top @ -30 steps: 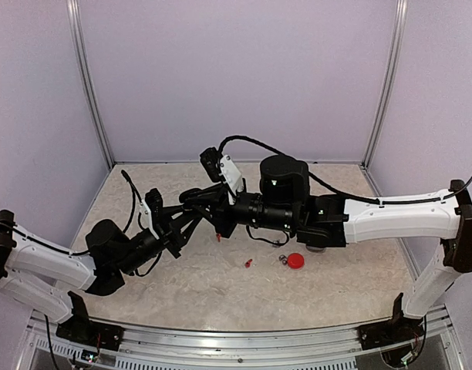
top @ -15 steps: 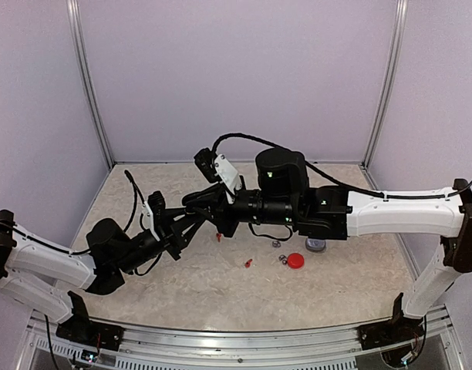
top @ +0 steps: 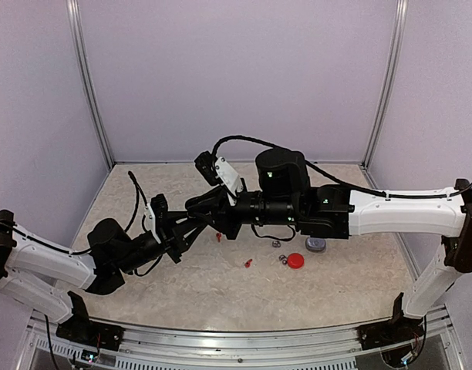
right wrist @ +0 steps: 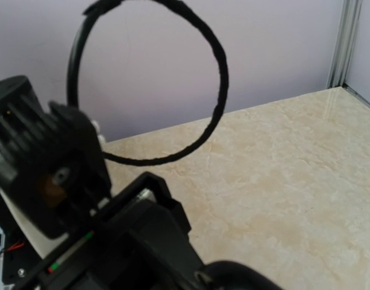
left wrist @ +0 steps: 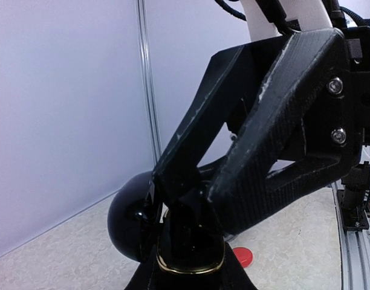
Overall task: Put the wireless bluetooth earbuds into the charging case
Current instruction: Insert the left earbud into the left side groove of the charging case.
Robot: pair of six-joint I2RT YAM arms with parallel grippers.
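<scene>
My left gripper (top: 187, 227) is shut on a glossy black charging case (left wrist: 191, 251) with a gold rim. Its domed lid (left wrist: 129, 214) is swung open to the left. My right gripper (left wrist: 186, 202) reaches down from above, and its fingertips are slightly apart at the case's mouth. Black on black hides whether they hold an earbud. Two red earbuds (top: 219, 237) (top: 248, 263) and two silver-grey earbuds (top: 276, 243) (top: 283, 258) lie on the table. In the top view the two grippers meet left of centre, above the table.
A red case (top: 295, 260) and a grey case (top: 316, 245) sit on the table (top: 220, 293) under the right arm's forearm. A black cable (right wrist: 215, 78) loops above the right wrist. Walls enclose the back and both sides.
The right arm has shifted slightly, uncovering the grey case. Both grippers have barely moved and stay together at the black case.
</scene>
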